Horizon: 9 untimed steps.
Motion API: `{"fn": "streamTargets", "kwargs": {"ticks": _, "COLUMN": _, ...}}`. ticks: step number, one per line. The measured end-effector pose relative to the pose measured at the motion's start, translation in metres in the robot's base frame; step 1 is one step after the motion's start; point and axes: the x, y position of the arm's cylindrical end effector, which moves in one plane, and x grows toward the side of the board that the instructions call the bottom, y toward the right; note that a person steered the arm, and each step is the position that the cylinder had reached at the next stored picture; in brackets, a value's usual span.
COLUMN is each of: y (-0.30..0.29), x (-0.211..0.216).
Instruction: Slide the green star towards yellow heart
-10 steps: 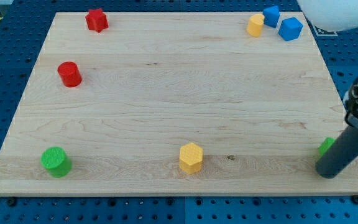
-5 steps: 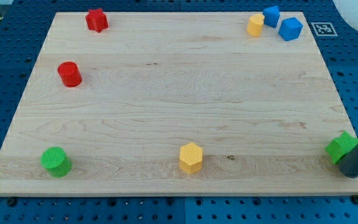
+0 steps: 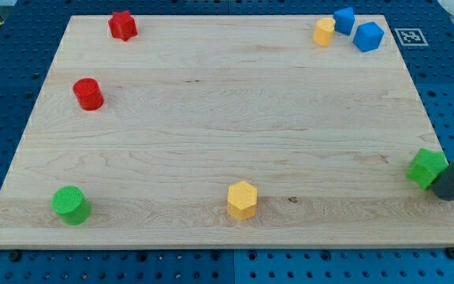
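The green star [image 3: 426,168] lies at the board's right edge, low in the view. My tip [image 3: 448,194] is right beside it, at its lower right, touching or nearly touching it. The yellow heart [image 3: 324,32] sits near the view's top right, close to two blue blocks. The rod's upper part runs out of the view at the right edge.
Two blue blocks [image 3: 344,19] [image 3: 367,36] sit to the right of the yellow heart. A yellow hexagon [image 3: 242,199] is at the bottom middle, a green cylinder [image 3: 70,204] at bottom left, a red cylinder [image 3: 88,94] at left, a red star [image 3: 122,25] at top left.
My tip has moved right and then up along the board's right edge. The green star, earlier half hidden behind the rod, now shows fully and has shifted up a little.
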Motion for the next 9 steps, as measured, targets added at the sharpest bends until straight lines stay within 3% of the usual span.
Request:
{"fn": "streamTargets", "kwargs": {"ticks": 3, "y": -0.047, "x": -0.076}}
{"fn": "streamTargets", "kwargs": {"ticks": 7, "y": -0.093, "x": -0.234}}
{"fn": "streamTargets", "kwargs": {"ticks": 9, "y": -0.148, "x": -0.242}}
